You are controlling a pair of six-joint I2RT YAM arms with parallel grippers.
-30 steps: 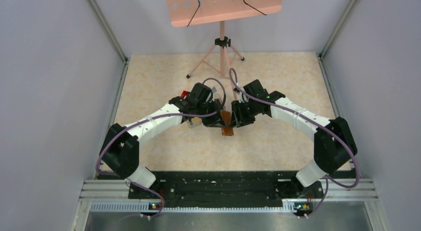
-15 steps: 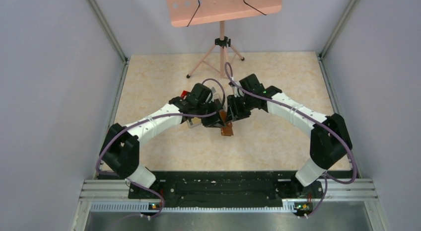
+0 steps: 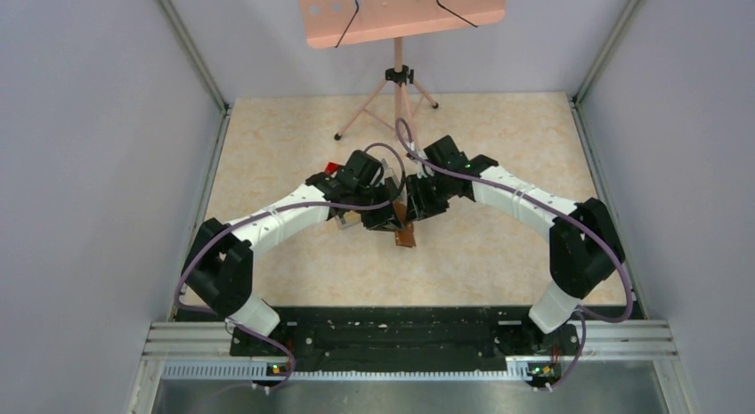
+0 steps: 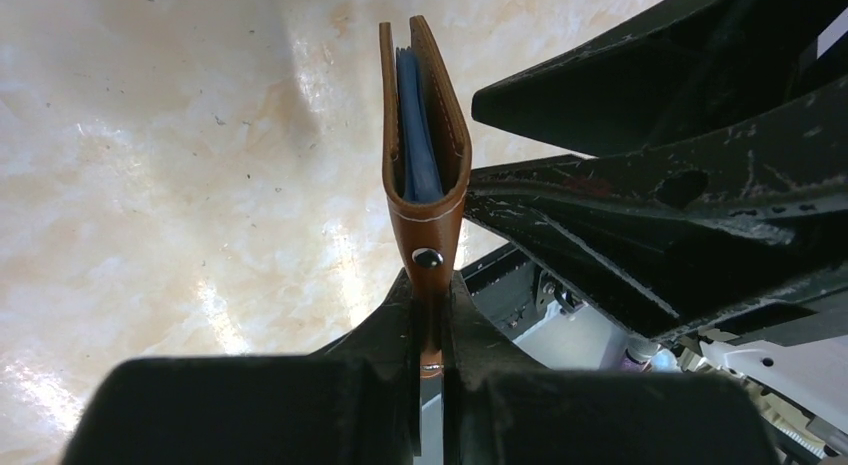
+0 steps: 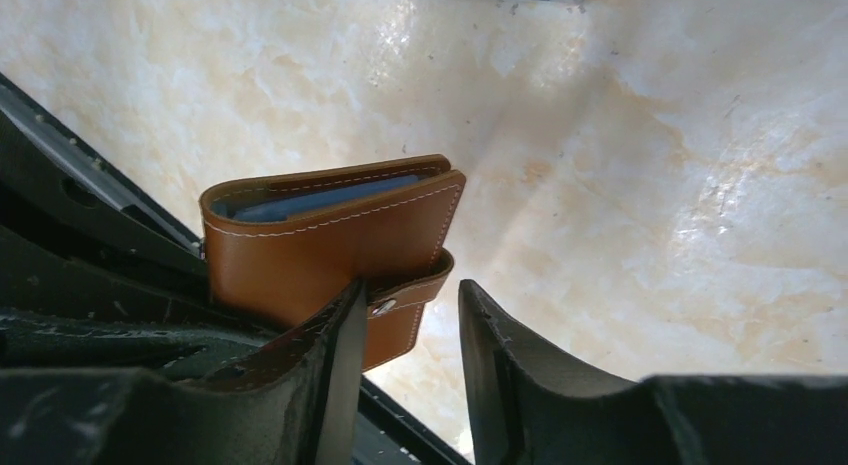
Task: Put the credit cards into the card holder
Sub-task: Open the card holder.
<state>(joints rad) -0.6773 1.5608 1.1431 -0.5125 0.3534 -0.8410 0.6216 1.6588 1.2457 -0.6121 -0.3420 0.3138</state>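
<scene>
Holder (image 4: 425,200) is standing at 12 o'clock of left tool (image 4: 430,290), over surface (image 4: 150,185), blue card (image 4: 418,145) inside | left tool is pinching its folded body | right tool (image 5: 412,290) is hovering open beside strap | light soft leather, probably bending; folded body seems safer grip

The top camera looks steeply down from above and behind the arm bases (image 3: 258,318), far enough to take in the whole table (image 3: 499,147). Both wrist cameras sit very near, facing the tabletop. They share the wallet (image 4: 425,175) — the left sees it edge-on, the right face-on.
</scene>
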